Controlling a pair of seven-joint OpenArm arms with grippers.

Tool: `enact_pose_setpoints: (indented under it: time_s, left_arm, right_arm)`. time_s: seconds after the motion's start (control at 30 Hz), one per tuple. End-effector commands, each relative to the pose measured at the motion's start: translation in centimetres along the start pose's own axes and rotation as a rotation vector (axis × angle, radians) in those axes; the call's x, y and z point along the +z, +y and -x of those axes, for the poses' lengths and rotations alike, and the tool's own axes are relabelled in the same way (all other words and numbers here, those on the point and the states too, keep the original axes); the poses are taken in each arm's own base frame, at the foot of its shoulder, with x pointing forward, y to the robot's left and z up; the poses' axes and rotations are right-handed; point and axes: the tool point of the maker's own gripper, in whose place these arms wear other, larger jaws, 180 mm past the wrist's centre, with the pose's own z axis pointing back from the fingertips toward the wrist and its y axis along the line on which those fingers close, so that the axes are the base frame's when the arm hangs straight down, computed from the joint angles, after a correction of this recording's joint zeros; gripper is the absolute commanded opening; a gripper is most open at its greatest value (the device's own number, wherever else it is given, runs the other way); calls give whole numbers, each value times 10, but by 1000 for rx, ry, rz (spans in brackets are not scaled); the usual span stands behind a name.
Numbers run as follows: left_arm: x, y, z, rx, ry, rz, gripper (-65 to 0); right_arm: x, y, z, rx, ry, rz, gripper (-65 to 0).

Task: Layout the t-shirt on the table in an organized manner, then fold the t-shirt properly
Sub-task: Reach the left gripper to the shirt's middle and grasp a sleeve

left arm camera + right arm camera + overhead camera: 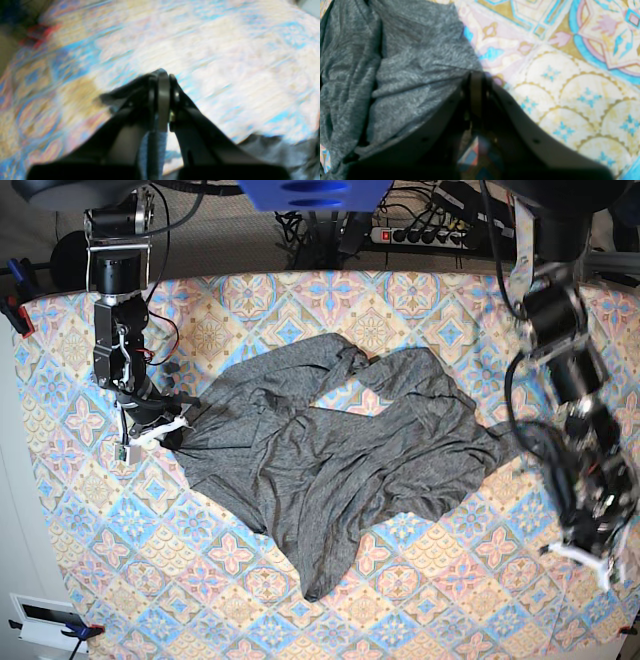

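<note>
Grey knit, the t-shirt (330,460) lies crumpled mid-surface (440,580), its long axis running across from the base view's left to right. The right tool (172,432) is clamped on its edge; the left tool (163,77) is pressed together, blurred

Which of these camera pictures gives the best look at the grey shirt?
The base view: the whole t-shirt lies crumpled across the table. The right wrist view shows only one bunched part close up; the left wrist view shows a blurred dark edge.
</note>
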Motion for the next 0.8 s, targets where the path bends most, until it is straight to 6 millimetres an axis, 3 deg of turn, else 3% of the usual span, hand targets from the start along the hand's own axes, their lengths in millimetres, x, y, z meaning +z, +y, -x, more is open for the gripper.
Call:
enact_pose_setpoints:
  time_s: [0.0,0.1,0.17,0.27,0.33,0.43,0.5,0.6,0.67,0.77]
  left_arm:
    - [4,-13,-49,-17,-120,16,-650]
    - [-2,-60,-89,-84,-220,59,-650]
    - [-2,-78,-109,-112,-288,73,-650]
    - [2,-81,-126,-109,-369,70,-650]
    - [3,-68,-130,-74,-399,26,-650]
    - [-6,-27,-93,25,-358,-76,-650]
    - [-14,-13,-57,32,-291,-109,-617]
    - [-23,9,18,-15,-58,-137,-455]
    - [-24,6,56,13,67,-67,-345]
    - [-6,14,81,45,189,89,-258]
  right_arm:
    - [5,-29,25,19,115,110,-650]
    - [5,-29,25,19,116,110,-650]
    - [5,-29,25,19,116,110,-650]
    - [5,-29,25,19,116,110,-650]
    - [5,-29,25,19,116,110,-650]
    - [5,-29,25,19,116,110,-650]
    - [5,-29,25,19,116,110,-650]
    - [5,-28,26,18,117,108,-650]
    - [5,-28,27,17,118,109,-650]
    - [4,-25,28,13,120,103,-650]
